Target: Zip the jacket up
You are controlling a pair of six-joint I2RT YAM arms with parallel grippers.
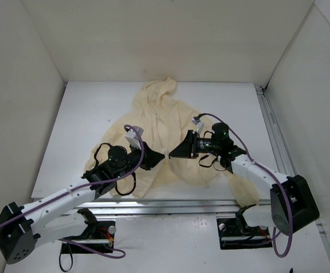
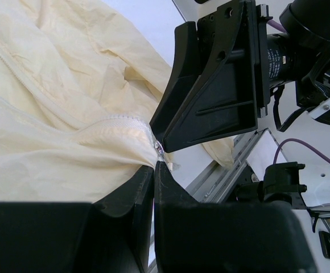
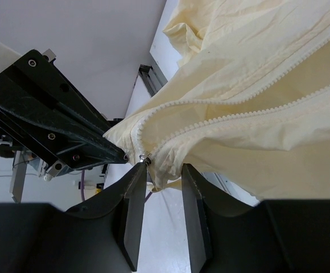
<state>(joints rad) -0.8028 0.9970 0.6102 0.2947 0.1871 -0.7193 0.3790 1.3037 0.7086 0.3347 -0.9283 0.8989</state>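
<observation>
The pale yellow-cream jacket (image 1: pixel 165 122) lies spread on the white table, hood at the far side. Its zipper teeth (image 3: pixel 250 77) run up from the hem. My left gripper (image 1: pixel 157 157) is shut on the jacket's hem beside the small metallic zipper pull (image 2: pixel 160 149); in the left wrist view its tips (image 2: pixel 154 165) pinch the fabric. My right gripper (image 1: pixel 174 153) faces it, tip to tip. In the right wrist view its jaws (image 3: pixel 164 177) stand open around the lifted hem, and the zipper pull (image 3: pixel 144 158) rests against the left finger (image 3: pixel 135 193).
A metal rail (image 1: pixel 210 203) runs along the table's near edge and another (image 1: pixel 272 122) along the right side. White walls enclose the table at left, back and right. The right gripper's black body (image 2: pixel 216 85) fills the space just past my left fingertips.
</observation>
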